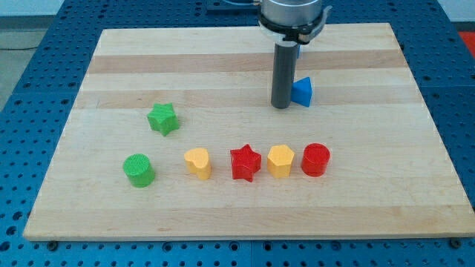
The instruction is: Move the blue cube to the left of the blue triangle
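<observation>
green cylinder (pixel 138 169) on wooden board (pixel 371 200)

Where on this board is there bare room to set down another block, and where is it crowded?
Free: the view's right, beyond the blue block and red cylinder; the top left, above the green star. Crowded: the row from the green cylinder to the red cylinder, and around my tip.

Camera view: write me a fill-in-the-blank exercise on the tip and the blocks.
My tip stands just to the view's ____ of the blue triangle.
The green star lies nearer the view's ____ than the green cylinder.
The red cylinder ends the bottom row on the view's ____.
Missing words: left; top; right.
</observation>
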You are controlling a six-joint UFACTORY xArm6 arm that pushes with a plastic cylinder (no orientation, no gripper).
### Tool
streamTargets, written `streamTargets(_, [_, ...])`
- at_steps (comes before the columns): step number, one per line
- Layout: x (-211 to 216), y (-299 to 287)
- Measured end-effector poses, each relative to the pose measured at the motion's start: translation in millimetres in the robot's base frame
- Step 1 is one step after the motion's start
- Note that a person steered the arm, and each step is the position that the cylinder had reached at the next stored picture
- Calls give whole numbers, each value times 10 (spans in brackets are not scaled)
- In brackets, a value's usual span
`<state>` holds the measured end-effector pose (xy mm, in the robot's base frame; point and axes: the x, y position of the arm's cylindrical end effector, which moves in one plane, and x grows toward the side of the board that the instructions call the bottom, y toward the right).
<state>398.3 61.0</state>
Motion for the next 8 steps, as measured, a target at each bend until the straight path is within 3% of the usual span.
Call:
streamTargets(3, [-511, 150])
streamTargets(4, [-629, 738])
streamTargets(5, [-1104, 928])
streamTargets(6, [-1642, 791])
streamTargets(8, [-1590, 124])
